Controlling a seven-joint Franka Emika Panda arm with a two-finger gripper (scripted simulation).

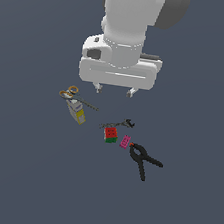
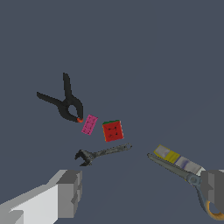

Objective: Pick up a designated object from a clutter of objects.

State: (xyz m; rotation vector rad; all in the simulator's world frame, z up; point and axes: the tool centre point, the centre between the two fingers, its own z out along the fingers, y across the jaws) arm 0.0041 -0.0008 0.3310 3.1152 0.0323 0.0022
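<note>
The scissors (image 1: 75, 95) have orange-brown loop handles and thin dark blades; they lie across the grey-and-yellow box (image 1: 76, 111) at the exterior view's left. In the wrist view the scissors (image 2: 179, 170) lie beside the box (image 2: 177, 159), with the handles partly behind one finger (image 2: 214, 186). My gripper (image 1: 114, 89) is open and empty, high above the floor and apart from the scissors. The other finger (image 2: 70, 192) shows near the wrench.
A dark wrench (image 1: 118, 123), a red-green cube (image 1: 111, 134), a pink brick (image 1: 125, 141) and a black clamp (image 1: 143, 160) lie in a group toward the exterior view's right. In the wrist view they are the wrench (image 2: 103, 153), cube (image 2: 113, 130), brick (image 2: 89, 124) and clamp (image 2: 63, 101).
</note>
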